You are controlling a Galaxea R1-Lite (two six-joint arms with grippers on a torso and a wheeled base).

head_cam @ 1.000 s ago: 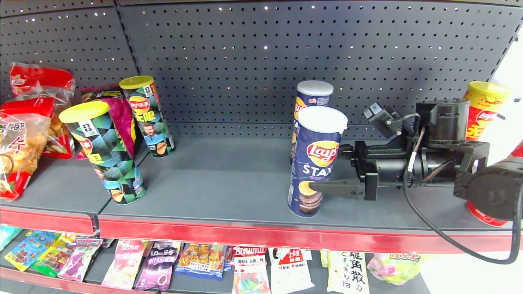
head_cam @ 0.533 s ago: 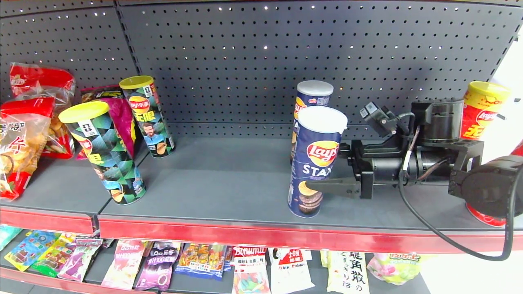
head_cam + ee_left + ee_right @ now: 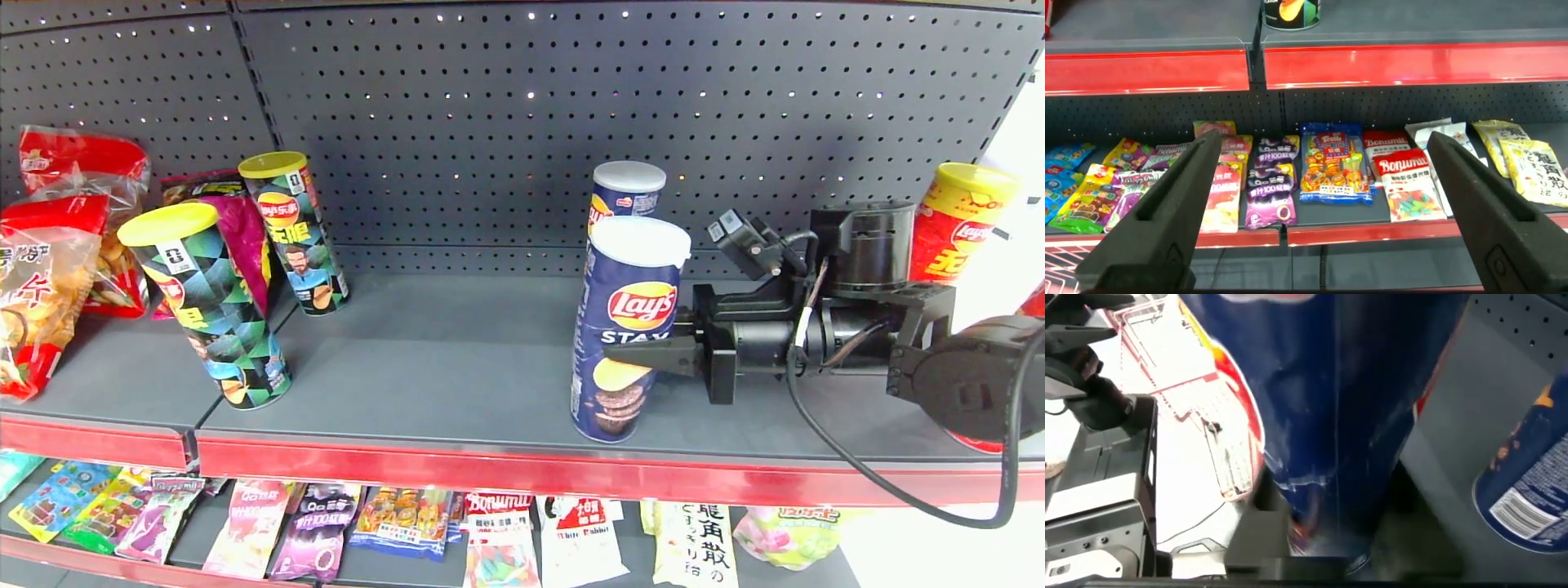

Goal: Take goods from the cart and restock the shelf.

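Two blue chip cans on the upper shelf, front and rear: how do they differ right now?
The front blue can is clamped in the right gripper, near the red front edge of the shelf; the rear blue can stands free, closer to the pegboard. The front blue can hides the rear blue can's lower part. Both are blue tubes with pale lids, standing lid up.

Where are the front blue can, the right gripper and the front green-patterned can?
front blue can [image 3: 641,265], head view, upper body.
right gripper [image 3: 624,336], head view, between its fingertips.
front green-patterned can [image 3: 214,322], head view, mid body.
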